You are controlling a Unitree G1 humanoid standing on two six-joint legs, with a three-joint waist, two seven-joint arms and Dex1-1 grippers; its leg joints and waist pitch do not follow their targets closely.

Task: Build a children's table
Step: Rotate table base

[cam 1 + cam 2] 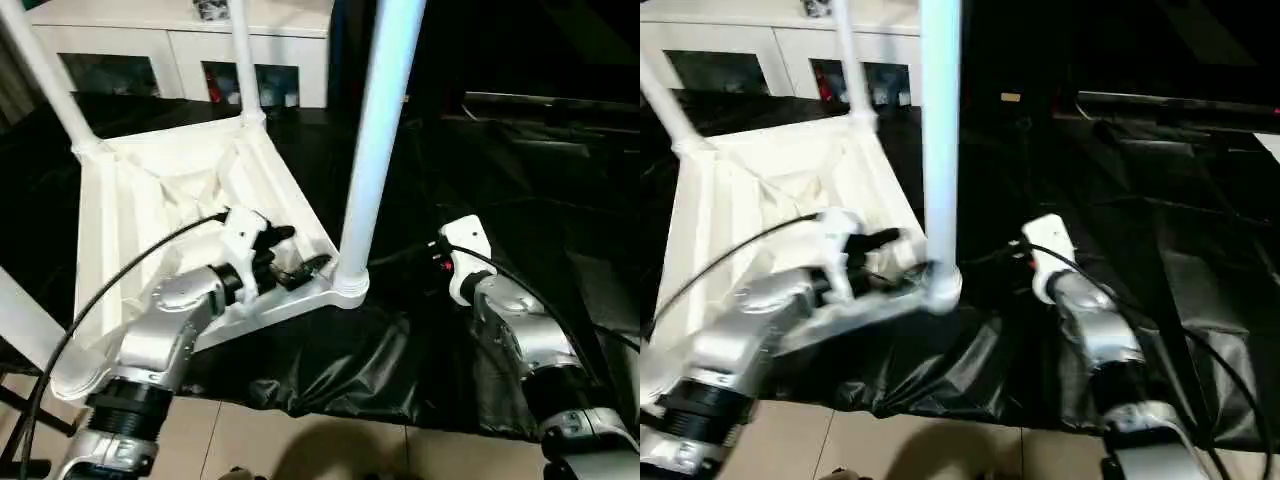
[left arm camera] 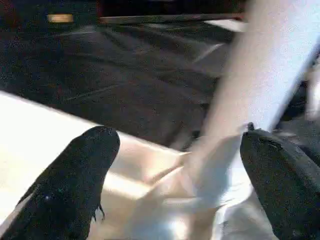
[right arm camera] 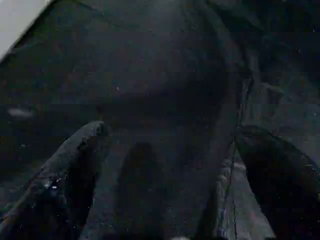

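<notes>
Tabletop (image 1: 150, 190) inverted on black sheet (image 1: 330, 370) | near leg (image 1: 378, 140) upright in corner socket | left gripper (image 2: 175, 175) wide, empty, beside leg base | right gripper (image 3: 165, 175) wide, empty | advice: centre leg between fingers before closing.

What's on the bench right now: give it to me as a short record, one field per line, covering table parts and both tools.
tabletop: upside down on the black sheet, ribbed underside up
near leg: upright in the near corner socket
far legs: two more standing in the far sockets
left tool: open, over the tabletop beside the near leg, holding nothing
right tool: open, above the black sheet, holding nothing
background: white cabinet
</notes>
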